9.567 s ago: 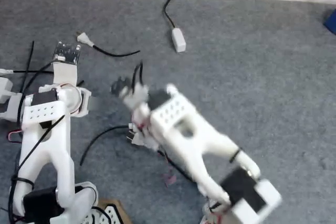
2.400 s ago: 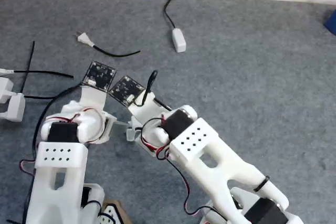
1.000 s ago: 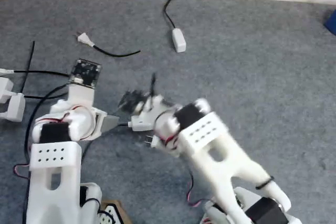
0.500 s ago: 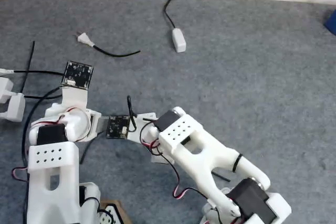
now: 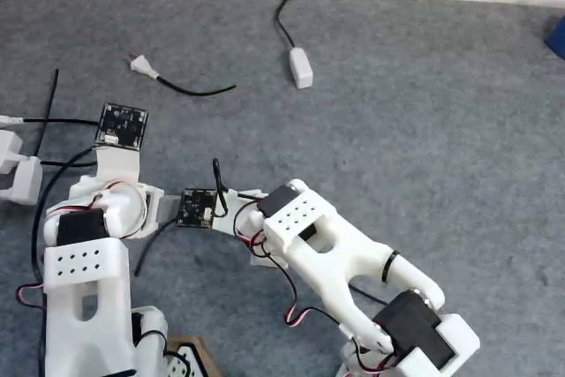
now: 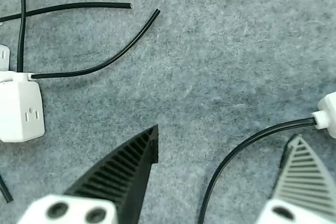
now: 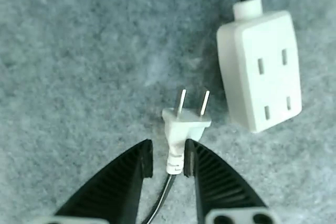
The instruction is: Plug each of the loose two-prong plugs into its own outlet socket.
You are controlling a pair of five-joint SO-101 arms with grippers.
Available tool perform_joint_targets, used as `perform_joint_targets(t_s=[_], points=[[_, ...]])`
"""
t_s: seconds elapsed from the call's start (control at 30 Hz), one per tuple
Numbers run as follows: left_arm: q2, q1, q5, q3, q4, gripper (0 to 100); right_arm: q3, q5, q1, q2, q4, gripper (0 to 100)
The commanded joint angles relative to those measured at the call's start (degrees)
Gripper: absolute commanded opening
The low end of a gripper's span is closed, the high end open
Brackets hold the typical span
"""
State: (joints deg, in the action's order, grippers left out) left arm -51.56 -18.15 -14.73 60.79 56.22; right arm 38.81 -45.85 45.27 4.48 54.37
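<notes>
Straddling the two-prong plug beside an outlet socket: right gripper.

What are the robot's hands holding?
Nothing yet. The right gripper is around the neck of a two-prong plug, with a gap. The left gripper is open.

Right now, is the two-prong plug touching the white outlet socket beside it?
Apart. The right wrist view shows a strip of grey carpet between the plug and the outlet socket.
</notes>
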Motion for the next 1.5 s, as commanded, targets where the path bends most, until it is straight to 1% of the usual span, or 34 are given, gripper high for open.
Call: perform_joint_targets(t_s=[0.0, 0.2, 0.43, 0.5, 0.53, 0.57, 0.63, 0.8, 0.9, 1.0, 1.13, 1.27, 1.4, 1.47], points=[[-0.04, -0.57, 0.18, -0.57, -1.05, 36, -0.31, -0.26, -2.68, -1.98, -2.15, 11.6], [-0.04, -0.57, 0.18, -0.57, -1.05, 36, -0.31, -0.35, -6.11, -1.89, -1.71, 11.6], [-0.04, -0.48, 0.18, -0.57, -1.05, 36, 0.04, -0.26, -4.18, -1.98, -0.13, 11.1], [-0.04, -0.48, 0.18, -0.57, -1.05, 36, 0.13, -0.18, -3.56, -2.33, -0.22, 8.4], [-0.04, -0.48, 0.18, -0.57, -1.05, 36, 0.22, -0.18, -3.21, -2.42, -0.22, 4.3], [-0.04, -0.48, 0.18, -0.57, -1.05, 36, 0.31, 0.44, -2.86, -2.51, -0.22, 0.2], [-0.04, -0.4, 0.18, -0.57, -1.05, 36, 0.13, 3.52, -2.77, -2.42, -0.22, 2.2], [-0.04, -0.31, 0.18, -0.57, -0.97, 36, -0.13, 7.65, -2.68, -2.42, -0.22, 0.5], [-0.04, -0.31, 0.18, -0.57, -0.97, 36, -0.22, 13.54, -2.95, -1.27, 0.13, 0.5], [-0.48, -0.22, 0.44, -1.1, -1.05, 36, -0.31, 17.58, -3.03, 3.91, 1.89, 0.5], [-0.22, -0.22, 0.44, -4.53, -0.7, 36, -3.3, 21.89, -3.56, 15.16, 11.65, 0.5], [-0.57, 1.19, 0.44, -7.69, -0.7, 36, -8.75, 24.53, -6.81, 25.8, 20.26, 0.5], [-0.57, 5.23, 0.35, -12.26, -0.35, 36, -11.47, 27.08, -6.99, 31.96, 23.25, 0.5], [-0.57, 6.64, 0.44, -15.25, 2.46, 36, -10.59, 28.48, -6.64, 32.92, 22.9, 0.5]])
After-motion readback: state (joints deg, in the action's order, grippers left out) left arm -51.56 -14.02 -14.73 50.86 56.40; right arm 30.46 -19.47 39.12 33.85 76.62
